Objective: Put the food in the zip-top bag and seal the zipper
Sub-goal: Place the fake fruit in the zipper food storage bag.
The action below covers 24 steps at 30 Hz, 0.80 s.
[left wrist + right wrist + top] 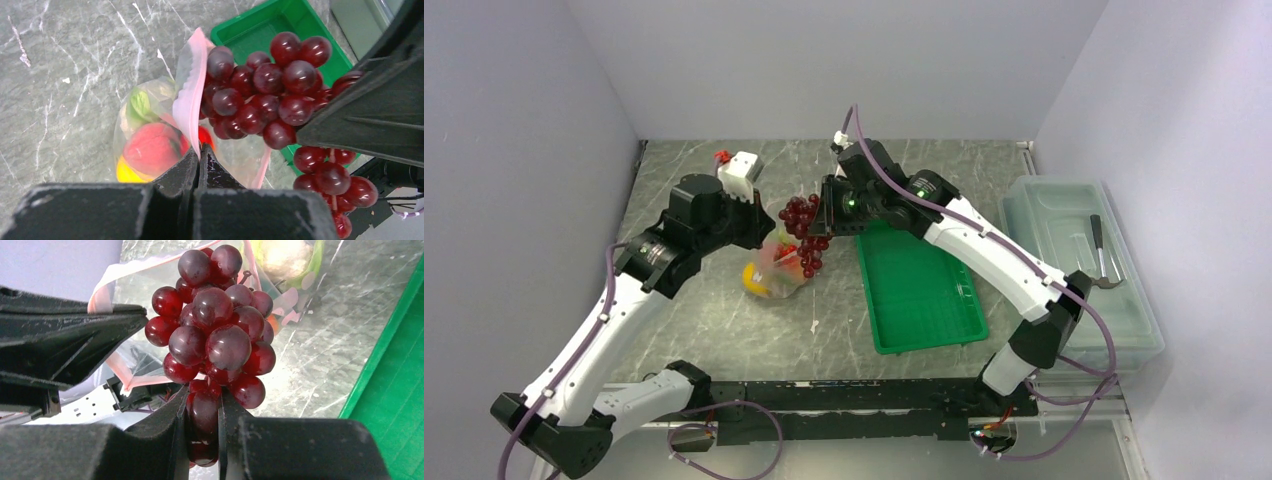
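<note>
Grape bunch (215, 340), clamped lengthwise in right gripper (203, 397), pointed stem-first at the zip-top bag (150, 125) pinched by left gripper (198, 152).

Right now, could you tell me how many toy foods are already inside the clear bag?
4: the red-orange fruit, the lemon beside it, the lettuce next to them, a bright red item beside them. Folds or the grape bunch at the mouth may hide another.

No readable text in any of the three views: no lettering, labels, brand marks, numbers or signs.
</note>
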{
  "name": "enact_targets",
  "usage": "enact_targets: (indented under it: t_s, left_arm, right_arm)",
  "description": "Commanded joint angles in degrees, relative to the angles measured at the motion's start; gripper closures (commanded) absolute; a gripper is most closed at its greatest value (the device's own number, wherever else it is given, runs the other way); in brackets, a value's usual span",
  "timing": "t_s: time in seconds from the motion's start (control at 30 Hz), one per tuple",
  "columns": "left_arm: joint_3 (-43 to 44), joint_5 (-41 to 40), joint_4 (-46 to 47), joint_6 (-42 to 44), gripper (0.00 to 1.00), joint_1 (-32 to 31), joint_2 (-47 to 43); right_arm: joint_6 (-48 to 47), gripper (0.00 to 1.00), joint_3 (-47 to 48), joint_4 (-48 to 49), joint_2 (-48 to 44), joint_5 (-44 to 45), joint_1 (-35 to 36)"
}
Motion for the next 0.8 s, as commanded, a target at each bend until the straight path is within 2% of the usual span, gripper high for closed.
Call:
enact_targets:
  t_s: [0.0,0.27,0.77]
  left_arm:
    - [0.27,-1.45,1.77,0.62,1.00,-1.93,-1.73]
    - [0.34,-3.80,1.28,0.81,1.00,-4.80,-1.60]
    - [1.41,-9.31,-1.31,1.14,1.00,-4.88,-0.18]
  right_arm:
    - [4.82,1.00,2.10,3.55,0.23,-3.96,-0.45]
    - [10.57,1.00,0.43,7.57,-0.02,-7.60,-0.89]
    - [10.65,1.00,2.20,4.78,0.04,-11.52,1.64]
